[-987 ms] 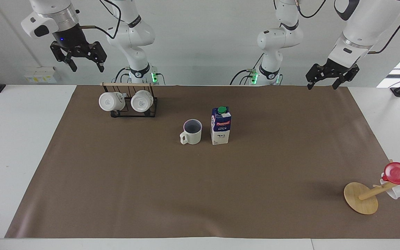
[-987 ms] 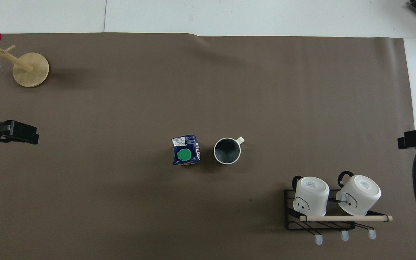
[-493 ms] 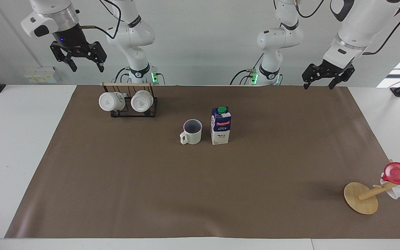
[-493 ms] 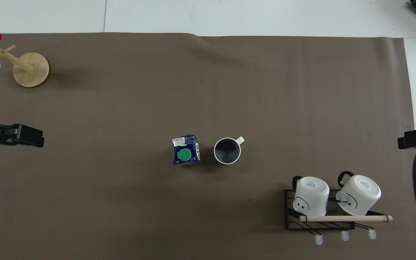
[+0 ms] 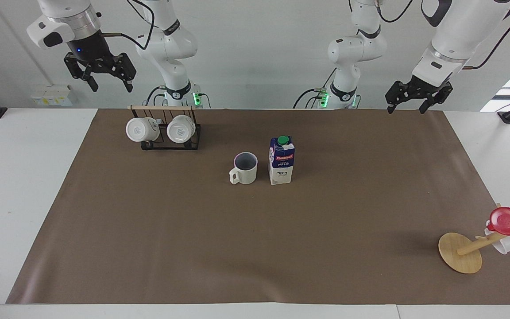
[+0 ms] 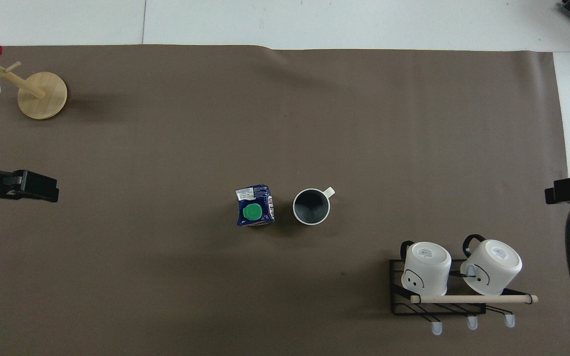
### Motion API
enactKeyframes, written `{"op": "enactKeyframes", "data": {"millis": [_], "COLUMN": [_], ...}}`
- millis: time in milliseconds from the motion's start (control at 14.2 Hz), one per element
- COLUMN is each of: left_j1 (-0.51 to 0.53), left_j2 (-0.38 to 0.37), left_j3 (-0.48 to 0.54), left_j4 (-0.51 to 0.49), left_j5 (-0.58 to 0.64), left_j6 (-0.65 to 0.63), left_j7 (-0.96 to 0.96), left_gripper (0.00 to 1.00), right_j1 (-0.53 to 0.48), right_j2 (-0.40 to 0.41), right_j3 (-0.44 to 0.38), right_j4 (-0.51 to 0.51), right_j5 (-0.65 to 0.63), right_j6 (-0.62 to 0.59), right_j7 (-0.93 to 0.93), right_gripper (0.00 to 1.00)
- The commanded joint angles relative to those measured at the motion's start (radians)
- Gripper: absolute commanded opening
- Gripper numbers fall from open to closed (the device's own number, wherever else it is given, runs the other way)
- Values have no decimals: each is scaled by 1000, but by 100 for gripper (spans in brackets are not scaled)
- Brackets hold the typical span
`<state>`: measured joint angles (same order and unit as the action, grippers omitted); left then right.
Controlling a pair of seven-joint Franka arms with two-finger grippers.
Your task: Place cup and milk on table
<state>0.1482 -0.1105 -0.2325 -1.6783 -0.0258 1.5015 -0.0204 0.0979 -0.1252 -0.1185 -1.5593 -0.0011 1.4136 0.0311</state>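
Cup (image 5: 244, 169) beside milk (image 5: 281, 160) (mug rack (image 5: 166, 131) well apart); left gripper (image 5: 407, 106), right gripper (image 5: 109, 83) spread, empty.

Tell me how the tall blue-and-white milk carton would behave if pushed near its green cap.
The tall blue-and-white milk carton stands upright on a narrow base, so a high push probably tips it, possibly toward the cream-white ceramic mug close beside it. Its walls look like card, likely yielding under a squeeze. Whether it is full is not visible.

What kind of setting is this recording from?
Probably a robotics lab set up as a kitchen-style tabletop: two bench-mounted arms, a brown sheet on the table, and staged cup, milk and mug rack.
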Motion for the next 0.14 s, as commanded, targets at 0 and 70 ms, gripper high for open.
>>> {"op": "enactKeyframes", "data": {"millis": [0,70], "left_j1": [-4,-4], "left_j2": [-26,-26], "left_j3": [15,15], "left_j4": [-23,-21], "left_j5": [-14,-13], "left_j6": [-6,-6], "left_j7": [8,8], "left_gripper": [100,100], "right_j1": [-6,-6], "right_j2": [1,1], "right_j3": [2,0], "right_j4": [10,10], "right_j5": [23,23], "right_j6": [-8,-10], "right_j7": [12,13], "right_gripper": [100,100]}}
